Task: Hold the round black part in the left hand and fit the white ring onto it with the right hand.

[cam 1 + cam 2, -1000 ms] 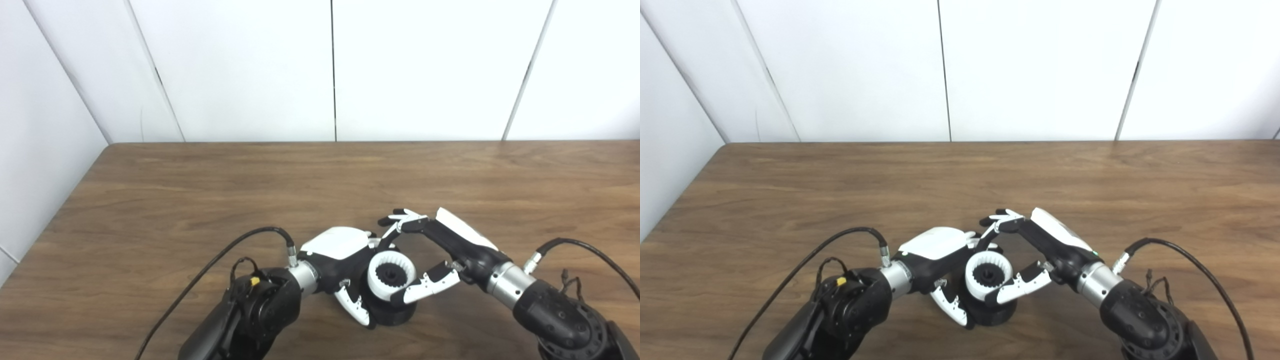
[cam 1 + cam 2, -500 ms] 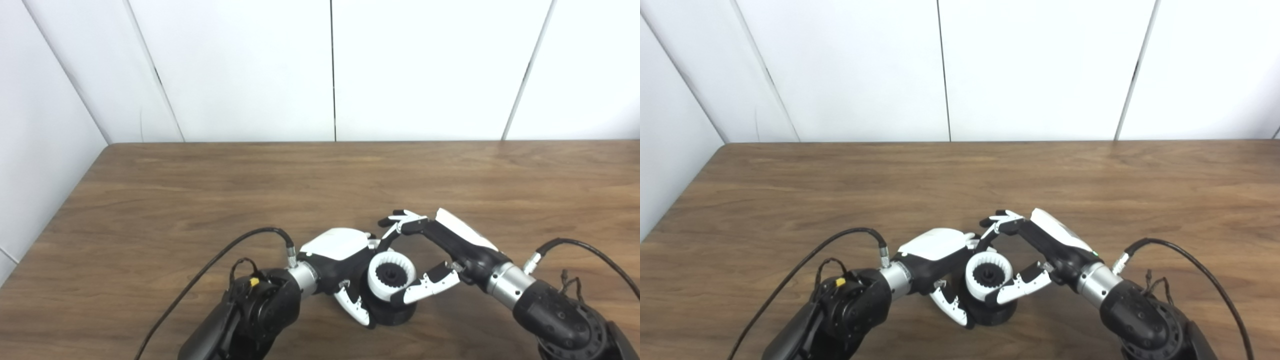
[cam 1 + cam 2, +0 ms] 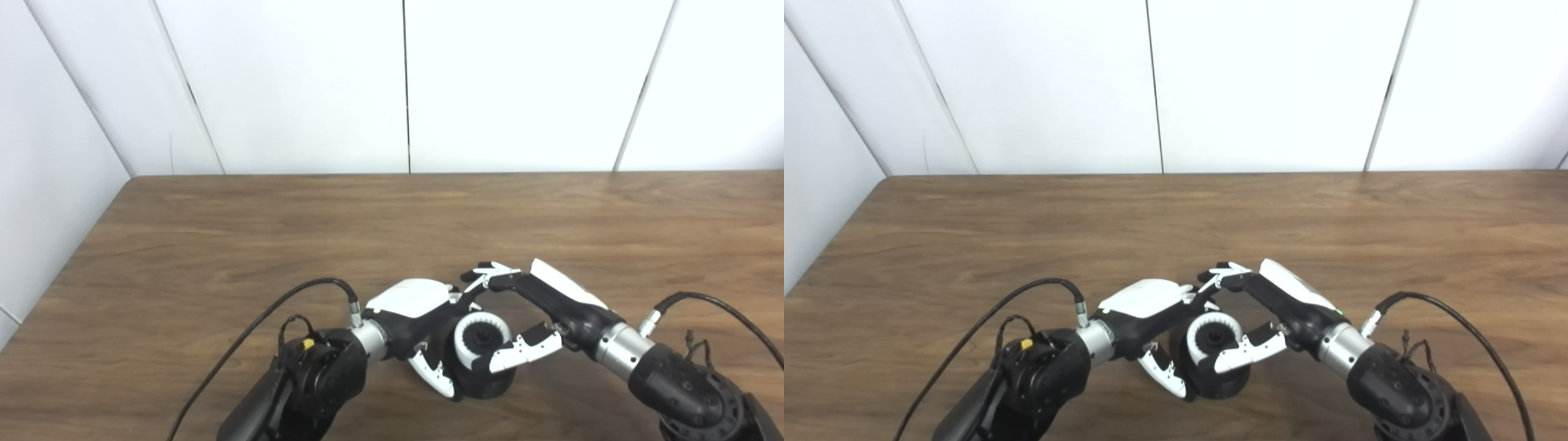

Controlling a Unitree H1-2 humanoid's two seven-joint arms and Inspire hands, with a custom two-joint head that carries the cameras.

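Observation:
The round black part stands on the table near the front edge. My left hand is open at its left side, fingers curled around it. The white ring sits on top of the black part, tilted toward the camera, and the part's black hub fills its middle. My right hand is part open around the white ring: the thumb presses its lower right rim and the fingers arch over its far side. The same scene shows in the right eye view, with the ring between both hands.
The wooden table stretches back to white wall panels. Its left edge runs diagonally at the picture's left. Black cables trail from both wrists over the table's front part.
The white ring has dropped lower onto the black part, and its inner teeth show less. Both hands have stayed at about the same height.

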